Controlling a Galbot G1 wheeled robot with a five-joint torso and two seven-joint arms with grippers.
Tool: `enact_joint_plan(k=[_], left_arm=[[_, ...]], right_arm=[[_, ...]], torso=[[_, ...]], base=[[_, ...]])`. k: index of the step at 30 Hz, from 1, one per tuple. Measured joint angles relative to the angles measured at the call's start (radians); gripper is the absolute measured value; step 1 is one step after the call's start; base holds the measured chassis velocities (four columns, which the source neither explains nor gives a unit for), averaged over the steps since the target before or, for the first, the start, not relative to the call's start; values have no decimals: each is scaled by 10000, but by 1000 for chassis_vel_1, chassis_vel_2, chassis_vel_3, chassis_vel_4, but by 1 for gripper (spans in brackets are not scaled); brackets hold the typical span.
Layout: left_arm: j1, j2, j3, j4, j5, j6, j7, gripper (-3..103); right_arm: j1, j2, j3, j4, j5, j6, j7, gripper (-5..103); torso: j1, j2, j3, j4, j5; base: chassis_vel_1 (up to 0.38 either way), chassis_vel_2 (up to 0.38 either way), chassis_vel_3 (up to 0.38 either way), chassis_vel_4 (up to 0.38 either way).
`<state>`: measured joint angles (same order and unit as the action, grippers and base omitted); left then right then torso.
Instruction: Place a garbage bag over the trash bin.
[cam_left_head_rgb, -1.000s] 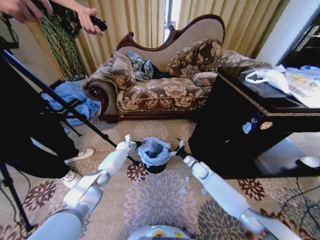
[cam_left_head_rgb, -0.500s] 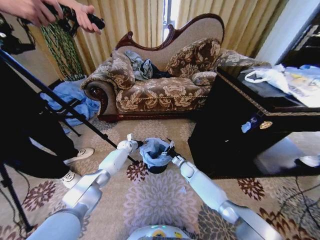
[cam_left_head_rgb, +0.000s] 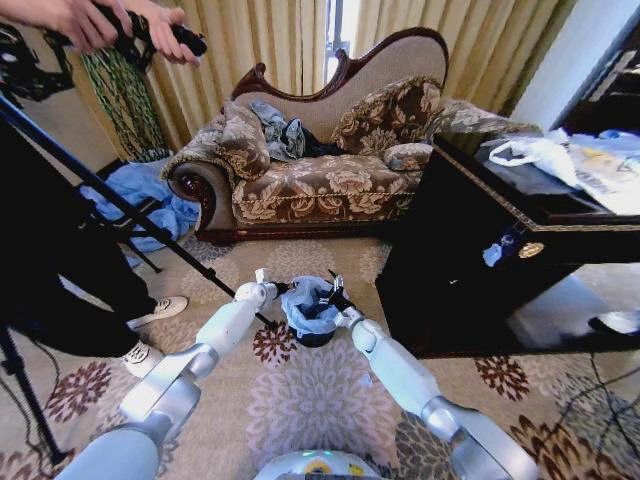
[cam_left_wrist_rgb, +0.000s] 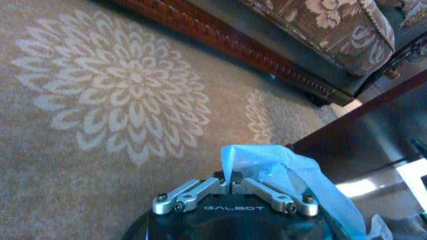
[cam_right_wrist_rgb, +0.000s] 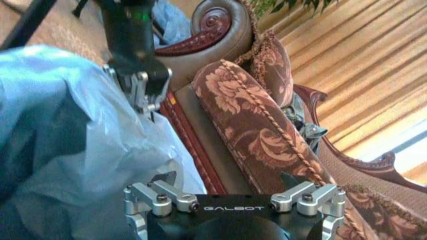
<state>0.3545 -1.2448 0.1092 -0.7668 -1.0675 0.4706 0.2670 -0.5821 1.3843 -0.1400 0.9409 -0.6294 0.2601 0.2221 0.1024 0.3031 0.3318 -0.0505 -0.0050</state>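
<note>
My right gripper (cam_left_head_rgb: 335, 291) has swung in from the bin's right side and now sits at the garbage bag (cam_left_head_rgb: 308, 305), fingers spread apart (nothing pinched). The left gripper (cam_left_head_rgb: 274, 290) stays clamped on the bag's opposite edge (cam_left_wrist_rgb: 257, 160). The bag drapes into the black trash bin (cam_left_head_rgb: 314, 336) on the carpet; it looks narrower than a second ago, so the rim still needs stretching.

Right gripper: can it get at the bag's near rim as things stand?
Probably yes. The right gripper is open, already against the bag on the bin; nothing stands between. The left gripper pinches the opposite edge.
</note>
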Motion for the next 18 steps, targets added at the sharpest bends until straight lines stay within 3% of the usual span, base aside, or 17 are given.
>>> enact_joint_plan(k=[8, 12, 18], left_arm=[[270, 246, -50, -253, -79, 80, -121, 0], [955, 694, -144, -989, -668, 300, -495, 0], [1207, 858, -291, -1306, -896, 339, -613, 0]], right_arm=[[-65, -25, 234, 19, -595, -27, -69, 100], [-264, -315, 206, 209, -820, 533, -41, 100], [-329, -262, 108, 154, -860, 695, 103, 100]], torso=[[0, 0, 0, 0, 1], [0, 0, 0, 0, 1], [0, 0, 0, 0, 0]], base=[[0, 0, 0, 0], [0, 0, 0, 0], [0, 0, 0, 0]])
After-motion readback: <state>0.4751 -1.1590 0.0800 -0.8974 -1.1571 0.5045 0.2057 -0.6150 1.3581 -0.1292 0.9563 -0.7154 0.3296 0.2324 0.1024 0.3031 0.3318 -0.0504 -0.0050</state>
